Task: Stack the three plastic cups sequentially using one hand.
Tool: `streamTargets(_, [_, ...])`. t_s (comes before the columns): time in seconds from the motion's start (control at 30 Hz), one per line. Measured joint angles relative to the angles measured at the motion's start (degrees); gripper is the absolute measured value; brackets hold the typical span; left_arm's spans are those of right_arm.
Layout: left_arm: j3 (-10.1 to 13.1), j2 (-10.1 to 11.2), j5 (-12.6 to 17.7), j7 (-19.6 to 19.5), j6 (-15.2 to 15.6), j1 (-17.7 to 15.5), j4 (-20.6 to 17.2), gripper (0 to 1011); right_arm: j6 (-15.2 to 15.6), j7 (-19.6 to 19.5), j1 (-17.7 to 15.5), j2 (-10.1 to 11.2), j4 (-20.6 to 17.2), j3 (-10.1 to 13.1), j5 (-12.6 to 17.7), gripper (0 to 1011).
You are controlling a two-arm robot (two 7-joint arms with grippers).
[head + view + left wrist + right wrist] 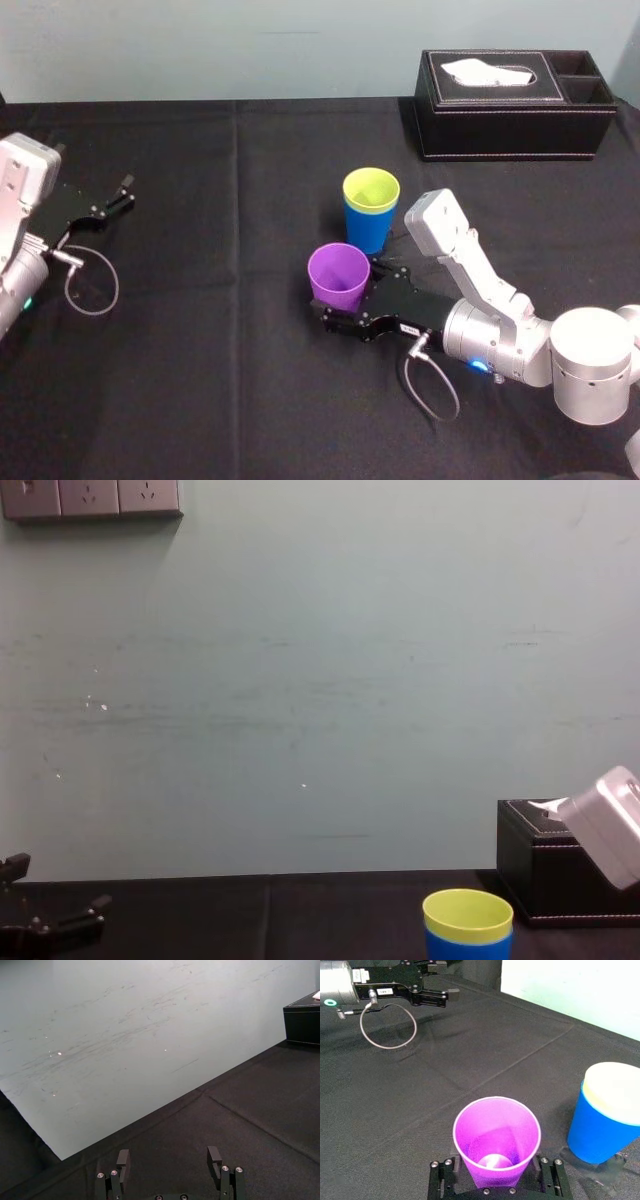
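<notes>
Cups look about two-thirds sorted: the yellow-green cup [371, 188] is already nested inside the blue cup [368, 230] with just its rim poking out. That pair stands upright on the black table [200, 350], in front of the tissue box [510, 105] and a bit off to the robot's left of it. The purple cup [338, 275] is the odd one out. It's farther from the tissue box than the pair and nearer the robot, close beside the pair but not touching it, mouth up and leaning a little. The right claw [345, 300] has it, with a finger closed in on each side of the cup's lower part, against its wall as far as the wrist view shows. I can't tell if the base is off the cloth or resting on it. So I'd say one stacking step is done and the last one is in hand: purple has to go up, over toward the tissue box and down into the yellow-green one. The grip is low on the cup, so my guess is the fingers would meet the stack's rim before it seats fully, and it may need letting go a bit early. The left claw [125, 195] is parked way across the table from the tissue box, fingers spread wide, holding nothing.
</notes>
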Motion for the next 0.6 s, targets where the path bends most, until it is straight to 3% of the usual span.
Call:
streamTargets(0.17, [0.00,0.00,0.00,0.00,0.00,0.00,0.00,1010,0.01,0.00,-0.03,0.03,-0.03,0.03,0.03,723])
streamTargets(0.6, [0.00,0.00,0.00,0.00,0.00,0.00,0.00,1010,0.01,0.00,-0.05,0.07,-0.09,0.04,0.10,716])
